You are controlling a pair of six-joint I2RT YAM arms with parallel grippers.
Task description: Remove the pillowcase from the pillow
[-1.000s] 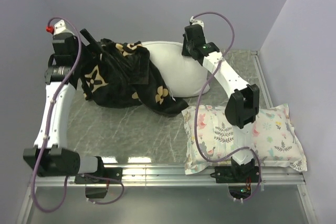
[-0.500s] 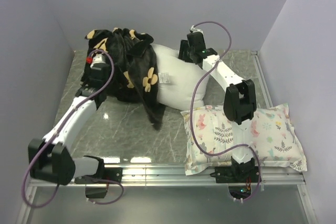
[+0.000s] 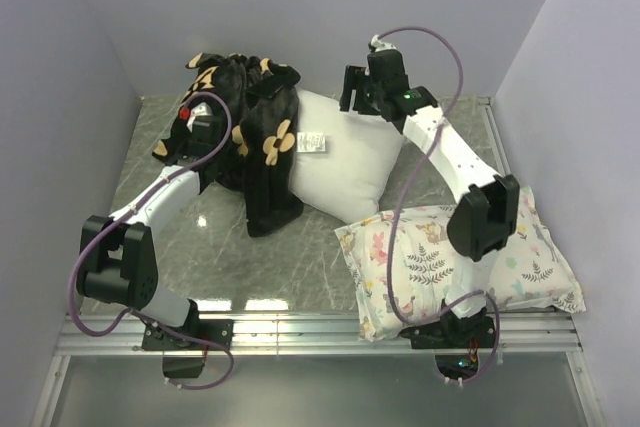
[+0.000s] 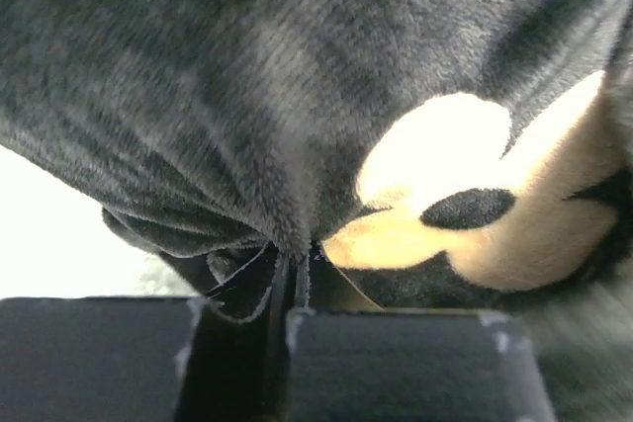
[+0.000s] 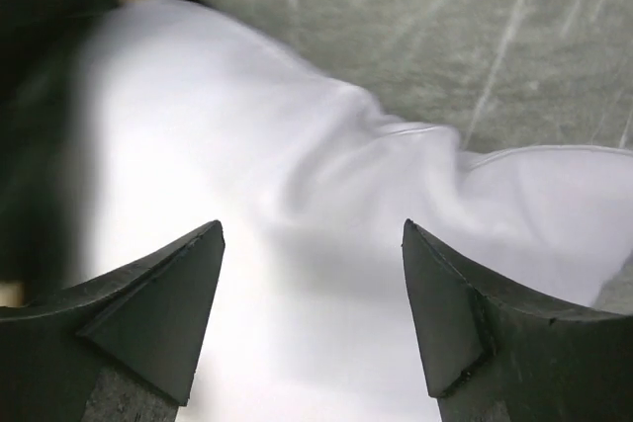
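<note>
Near right: floral pillow (image 3: 520, 267), no gripper on it.
Middle: pillow (image 3: 345, 162) now mostly bare, tag showing; pillowcase (image 3: 255, 137) bunched over its left end only.
Far left: left gripper (image 4: 287, 274), wide a moment ago, now pinched on pillowcase fold.
Far right: right gripper (image 5: 312, 244) jaws newly apart above pillow, holding nothing.
Cover looks nearly off; fresh leftward pull likely next.
</note>
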